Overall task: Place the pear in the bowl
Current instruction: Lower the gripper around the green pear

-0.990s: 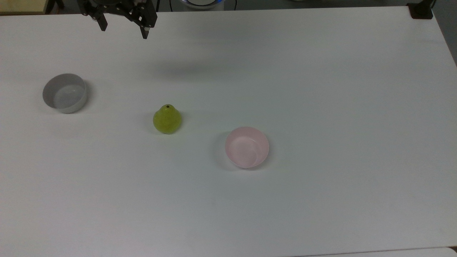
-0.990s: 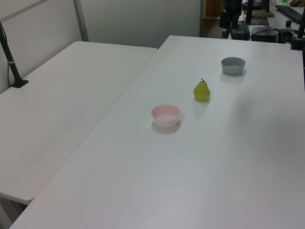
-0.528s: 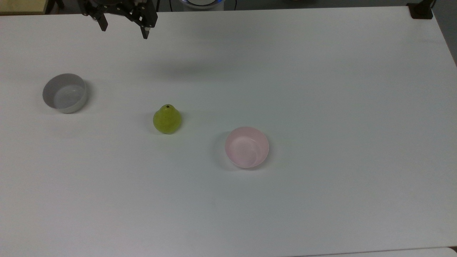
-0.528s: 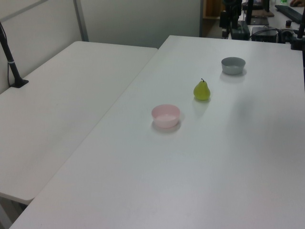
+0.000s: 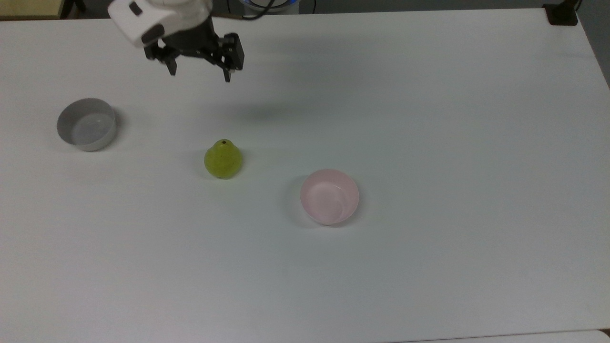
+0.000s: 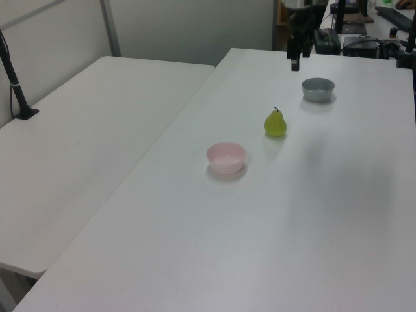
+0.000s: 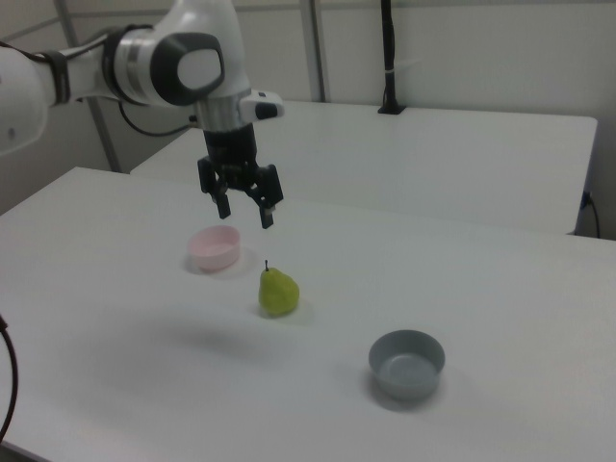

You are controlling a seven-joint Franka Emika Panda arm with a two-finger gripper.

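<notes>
Tool above the worktop, pear standing free between two bowls.

The tool (image 5: 199,72) hangs in the air with its fingers spread apart and gripping nothing, near the worktop (image 5: 429,119) edge that runs along the top view's top. The pear (image 5: 223,159) stands upright with its stem up, around the middle of the worktop, well apart from the tool. The pink bowl (image 5: 330,196) sits near the pear, toward the top view's right, and the grey bowl (image 5: 86,124) sits toward the worktop's edge at the top view's left.
</notes>
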